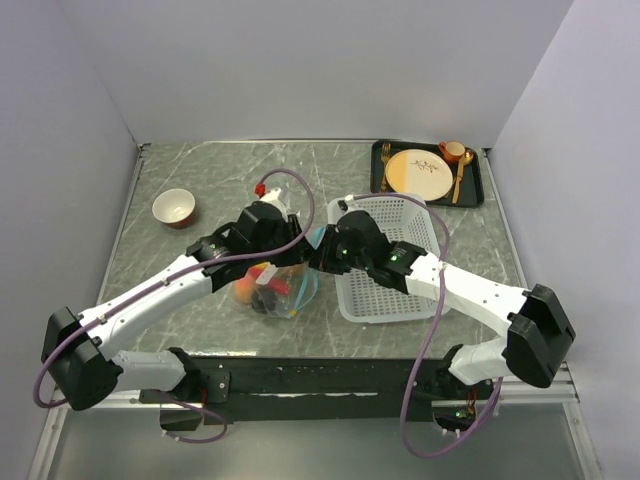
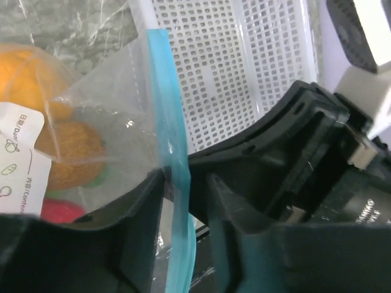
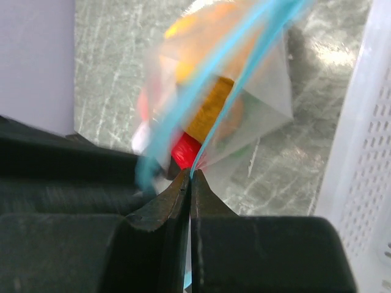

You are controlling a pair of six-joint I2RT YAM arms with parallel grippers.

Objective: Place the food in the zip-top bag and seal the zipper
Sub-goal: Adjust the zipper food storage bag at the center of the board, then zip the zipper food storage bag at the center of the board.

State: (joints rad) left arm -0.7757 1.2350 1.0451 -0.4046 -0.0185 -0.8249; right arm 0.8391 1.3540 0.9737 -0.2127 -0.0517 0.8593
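One: two grippers to log, going fast. Left gripper (image 2: 185,204)?

Two: Its jaws are standing slightly parted, a narrow gap, with the zipper (image 2: 166,104) running down between them. It's straddling the strip, not clamping it.

One: Right gripper (image 3: 190,176)?

Two: It's pinching the zipper flat between closed fingertips, with no gap showing.

One: Where's the zip-top bag (image 1: 268,292) sitting?

Two: It's lying between the two arms, just left of the white mesh basket (image 1: 392,300). I can't tell whether it's resting on the table (image 1: 190,165) or hanging. Toy food (image 2: 72,152) is sitting inside already: orange rounds, something red, a hint of green.

One: Sealed?

Two: Can't tell. In the right wrist view two blue lines are appearing to split apart above the pinch, but that part is blurring.

One: Risks?

Two: I'm judging that the right pinch is carrying most of the hold. The load of food could be dragging the thin strip out of it, and the bag would be slumping. If a stretch of track is gaping, rounds could be rolling out. The left jaws, closing off-line, could also be creasing the strip instead of pressing it together.
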